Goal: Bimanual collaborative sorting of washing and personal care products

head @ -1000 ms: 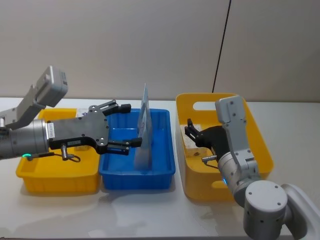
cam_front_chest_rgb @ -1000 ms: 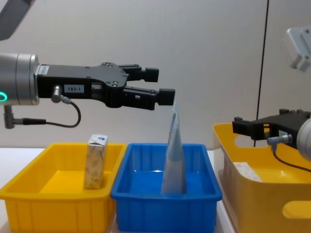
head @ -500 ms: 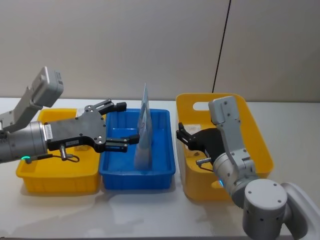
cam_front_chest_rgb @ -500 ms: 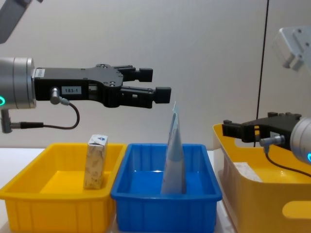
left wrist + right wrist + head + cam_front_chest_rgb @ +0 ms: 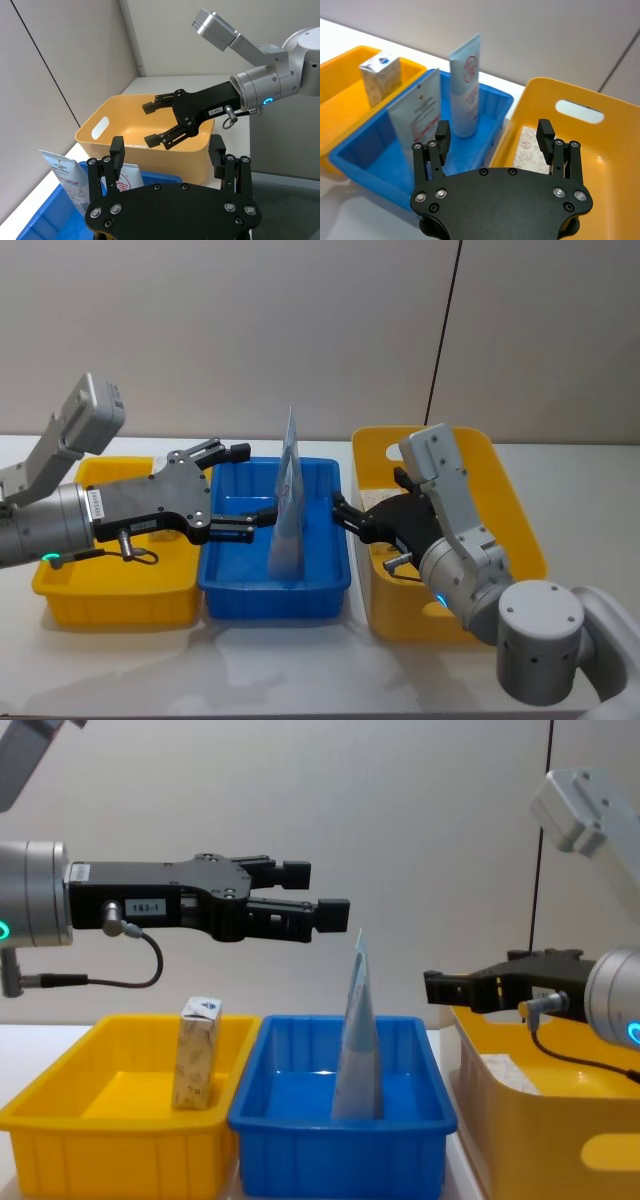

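Your left gripper (image 5: 167, 150) gapes; beyond it you see the right gripper (image 5: 149, 123), fingers apart, at the yellow bin (image 5: 100, 125).

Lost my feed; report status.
Left gripper open, beside tubes. Right gripper open, above large yellow bin's rim. Tubes upright in blue bin. Nothing blocking.

- Probably a robotics lab or test room: bare grey wall panels (image 5: 250, 330) span the upper frame, one dark line (image 5: 443, 330) at upper right.
- Plain white tabletop (image 5: 300, 670) at bottom, carrying plastic sorting bins (image 5: 115, 605).
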